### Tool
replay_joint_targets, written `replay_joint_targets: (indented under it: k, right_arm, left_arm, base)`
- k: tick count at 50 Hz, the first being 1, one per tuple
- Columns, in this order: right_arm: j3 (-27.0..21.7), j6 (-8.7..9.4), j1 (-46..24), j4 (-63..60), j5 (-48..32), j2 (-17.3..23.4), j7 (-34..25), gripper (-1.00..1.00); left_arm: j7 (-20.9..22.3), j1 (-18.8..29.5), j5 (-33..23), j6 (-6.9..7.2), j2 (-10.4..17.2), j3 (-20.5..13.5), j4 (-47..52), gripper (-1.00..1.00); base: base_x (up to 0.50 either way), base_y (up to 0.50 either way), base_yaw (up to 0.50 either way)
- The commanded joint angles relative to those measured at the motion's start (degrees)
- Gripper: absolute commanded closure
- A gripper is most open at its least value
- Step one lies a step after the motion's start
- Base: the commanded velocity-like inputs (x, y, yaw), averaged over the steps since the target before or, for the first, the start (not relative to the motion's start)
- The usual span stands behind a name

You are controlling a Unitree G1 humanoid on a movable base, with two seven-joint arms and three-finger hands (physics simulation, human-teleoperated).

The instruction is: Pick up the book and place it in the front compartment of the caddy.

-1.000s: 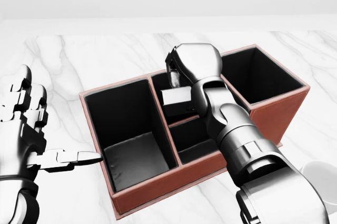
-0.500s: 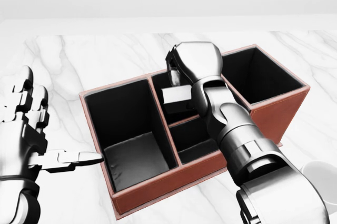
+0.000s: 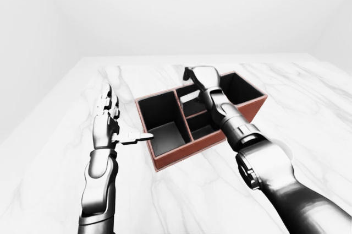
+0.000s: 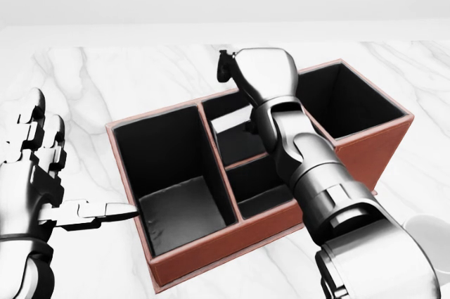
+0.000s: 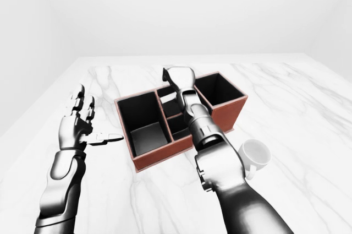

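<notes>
A red-walled caddy with black-lined compartments sits on the marble tabletop; the right hand hovers above its upper-middle compartment, fingers spread and empty; the pale book lies inside that compartment; the left hand stands wide open left of the caddy, one finger pointing at its wall; a white mug sits at right; no writing is legible.

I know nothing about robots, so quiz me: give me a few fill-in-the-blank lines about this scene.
The brown caddy stands on a ___ tabletop.
The book lies in a ___ compartment of the caddy.
The right hand hangs above the caddy holding ___.
The white mug stands at the caddy's ___ in the right-eye view.

Missing: marble; middle; nothing; right
</notes>
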State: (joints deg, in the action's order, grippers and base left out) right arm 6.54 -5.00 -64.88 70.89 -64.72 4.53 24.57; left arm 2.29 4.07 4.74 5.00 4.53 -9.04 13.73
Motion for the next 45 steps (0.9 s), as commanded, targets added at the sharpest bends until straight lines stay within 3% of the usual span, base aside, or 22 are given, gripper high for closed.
replay_joint_targets:
  k: [1,21,35,45]
  right_arm:
    - [-0.5,0.00,-0.3,-0.7,-0.4,0.2,1.0,-1.00]
    - [-0.7,0.00,0.3,-1.1,-0.2,0.4,0.8,-1.00]
    - [-2.1,0.00,1.4,-6.3,4.1,1.4,-2.9,-1.00]
    - [-3.0,0.00,5.3,-16.7,7.9,1.7,-8.1,-1.00]
  left_arm:
    - [0.0,-0.1,0.0,0.00,-0.1,0.1,0.3,-1.00]
    - [0.1,-0.3,0.0,0.00,-0.1,0.1,0.4,-1.00]
    - [0.1,-0.2,-0.2,0.00,-0.2,0.2,-0.1,-1.00]
    - [0.0,-0.4,-0.2,0.00,-0.2,0.3,0.3,-1.00]
  base:
    - [0.00,0.00,0.00]
    - [0.00,0.00,0.00]
    - [0.00,0.00,0.00]
    - [0.00,0.00,0.00]
